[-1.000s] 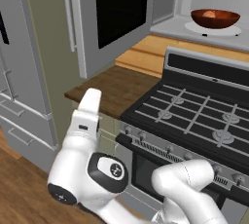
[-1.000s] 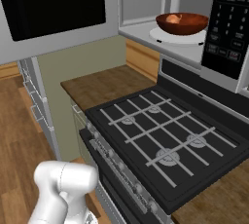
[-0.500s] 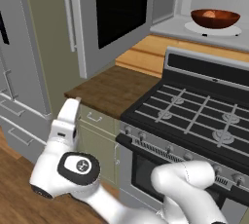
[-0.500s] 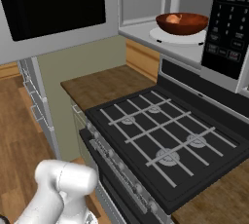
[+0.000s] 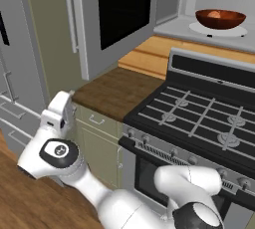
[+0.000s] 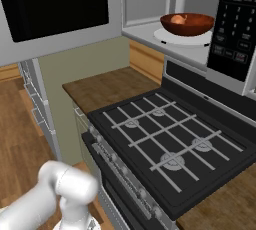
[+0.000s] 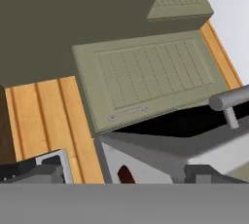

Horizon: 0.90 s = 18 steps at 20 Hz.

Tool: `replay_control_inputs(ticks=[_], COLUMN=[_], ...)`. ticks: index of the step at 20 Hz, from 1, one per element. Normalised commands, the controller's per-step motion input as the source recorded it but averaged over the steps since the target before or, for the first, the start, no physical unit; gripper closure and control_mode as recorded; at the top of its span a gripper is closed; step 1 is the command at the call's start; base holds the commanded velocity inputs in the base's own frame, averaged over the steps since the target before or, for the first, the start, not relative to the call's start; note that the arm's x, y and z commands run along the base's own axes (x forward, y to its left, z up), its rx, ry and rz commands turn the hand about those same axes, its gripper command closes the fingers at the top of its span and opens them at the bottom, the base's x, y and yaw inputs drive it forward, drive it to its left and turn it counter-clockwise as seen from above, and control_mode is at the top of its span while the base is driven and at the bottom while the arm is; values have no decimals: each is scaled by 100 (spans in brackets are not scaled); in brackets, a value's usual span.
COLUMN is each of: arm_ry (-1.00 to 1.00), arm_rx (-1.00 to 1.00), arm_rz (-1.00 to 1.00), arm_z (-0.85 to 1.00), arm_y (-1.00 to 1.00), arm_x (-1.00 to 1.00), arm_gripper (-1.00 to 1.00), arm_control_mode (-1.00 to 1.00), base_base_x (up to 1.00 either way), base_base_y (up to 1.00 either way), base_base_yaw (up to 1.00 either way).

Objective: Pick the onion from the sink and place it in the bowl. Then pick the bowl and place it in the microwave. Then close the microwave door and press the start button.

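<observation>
The white arm bends low left of the black gas stove (image 5: 199, 118), its gripper (image 7: 121, 174) wide open and empty; 1 glossy reddish-brown bowl (image 5: 220, 18) holds 1 orange-tan onion (image 5: 214, 14).

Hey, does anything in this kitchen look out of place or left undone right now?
Nothing is spilled or damaged. The microwave door stands wide open, with the bowl holding the onion on the turntable inside.
</observation>
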Motion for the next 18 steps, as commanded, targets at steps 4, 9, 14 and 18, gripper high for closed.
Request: replay_control_inputs(ticks=[4,9,14,18], arm_ry=[-1,-13,-7,-1], arm_rx=[0,0,0,0], arm_rz=[-10,-9,-10,-7], arm_z=[0,0,22,42], arm_y=[-3,-12,-28,-41], arm_x=[58,37,23,2], arm_gripper=[-100,-100,-100,-100], arm_control_mode=[-100,-100,-100,-100], base_base_x=[0,0,0,0], base_base_y=[0,0,0,0], base_base_yaw=[0,0,0,0])
